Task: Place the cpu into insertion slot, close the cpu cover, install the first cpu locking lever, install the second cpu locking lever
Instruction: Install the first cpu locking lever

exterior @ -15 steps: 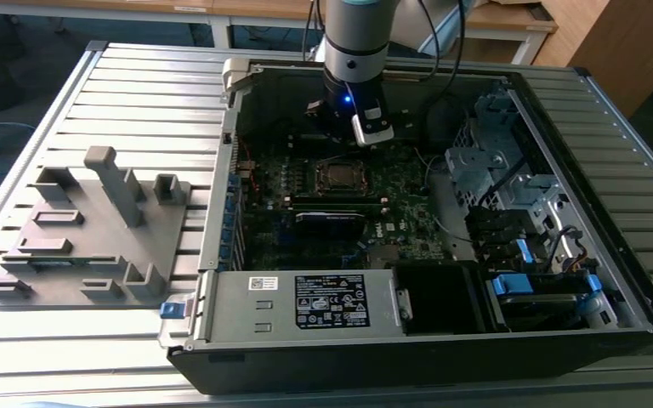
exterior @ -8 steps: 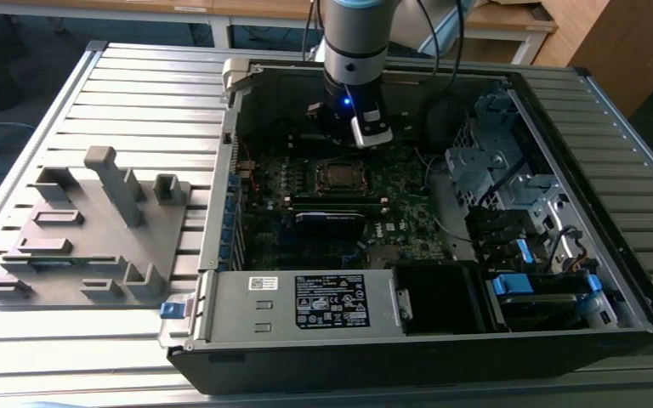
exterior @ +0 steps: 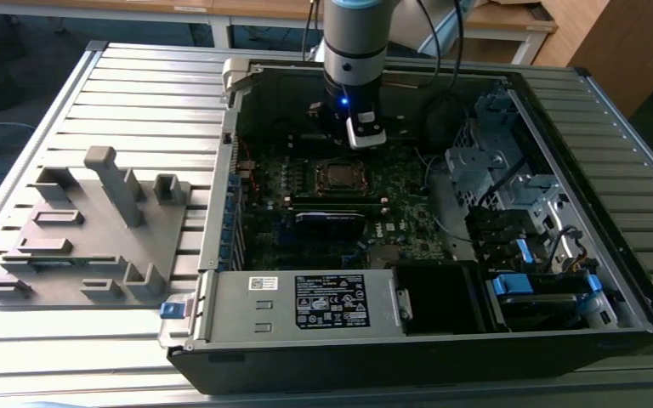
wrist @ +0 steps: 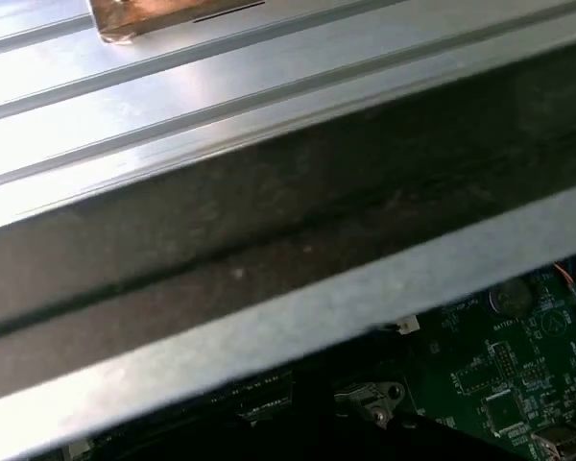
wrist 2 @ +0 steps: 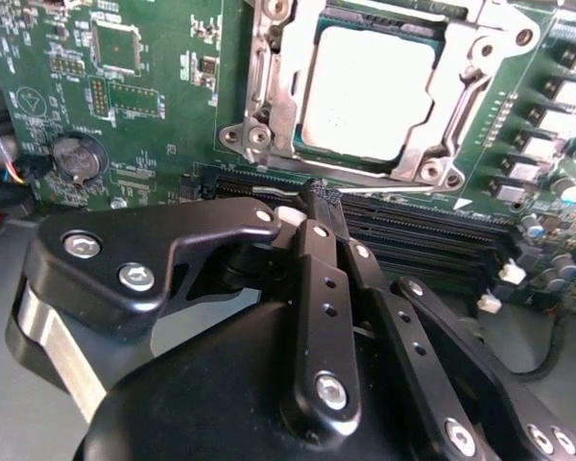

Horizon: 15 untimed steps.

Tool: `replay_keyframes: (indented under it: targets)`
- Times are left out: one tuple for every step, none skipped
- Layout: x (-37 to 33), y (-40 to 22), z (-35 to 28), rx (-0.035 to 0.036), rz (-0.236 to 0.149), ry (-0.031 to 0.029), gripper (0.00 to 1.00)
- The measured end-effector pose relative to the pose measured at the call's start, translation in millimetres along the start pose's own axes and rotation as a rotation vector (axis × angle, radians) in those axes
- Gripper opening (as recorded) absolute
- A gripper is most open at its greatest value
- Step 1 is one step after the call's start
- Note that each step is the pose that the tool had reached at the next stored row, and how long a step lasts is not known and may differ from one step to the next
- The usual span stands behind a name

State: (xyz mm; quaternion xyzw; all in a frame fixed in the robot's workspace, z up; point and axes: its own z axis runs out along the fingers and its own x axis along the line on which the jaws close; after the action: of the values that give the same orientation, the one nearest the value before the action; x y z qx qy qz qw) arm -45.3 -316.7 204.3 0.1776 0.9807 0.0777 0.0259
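The cpu [wrist 2: 365, 91], a silver-grey square, lies in the insertion slot [exterior: 337, 175] on the green board. The cpu cover [wrist 2: 269, 101], a silvery frame, lies flat around it. In the second wrist view my gripper [wrist 2: 322, 200] hangs above the black memory slots just beside the socket, its black fingers [wrist 2: 312, 279] pressed together with nothing between them. In the exterior view the gripper [exterior: 360, 136] stands inside the open computer case, just behind the socket. I cannot tell how the locking levers stand.
The case wall [wrist: 269, 240] and the ribbed metal table [wrist: 221, 86] run close by in the first wrist view. A grey fixture [exterior: 88, 229] stands on the exterior view's left. Drive cages and cables [exterior: 508, 204] crowd the case's right side.
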Motion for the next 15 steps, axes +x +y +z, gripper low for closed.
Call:
replay_keyframes:
  targets:
    - [0.2,0.5,0.1,0.0002,0.006,-0.001,0.11]
    - [0.4,1.1,0.3,0.0004,0.012,-0.0019,0.11]
    - [0.8,1.9,1.0,0.0005,0.025,-0.0043,0.11]
    - [0.9,1.9,1.8,-0.0005,0.025,-0.0067,0.11]
    - [0.9,1.7,2.5,-0.0018,0.024,-0.0101,0.11]
    - [0.9,1.6,3.2,-0.0029,0.024,-0.0132,0.11]
    - [0.8,1.5,3.5,-0.0034,0.023,-0.0147,0.11]
    - [0.8,1.5,3.5,-0.0034,0.023,-0.0147,0.11]
    - [0.8,1.5,3.4,-0.0032,0.023,-0.0147,0.11]
    - [0.8,1.5,3.5,-0.0034,0.023,-0.0147,0.11]
    - [0.9,1.5,3.5,-0.0034,0.023,-0.0148,0.11]
    - [0.9,1.5,3.6,-0.0035,0.023,-0.0148,0.11]
    - [0.9,1.7,3.6,-0.0036,0.023,-0.0148,0.11]
    - [1.1,2.0,3.7,-0.0037,0.024,-0.0149,0.11]
    - [1.2,2.3,3.7,-0.0036,0.024,-0.0149,0.11]
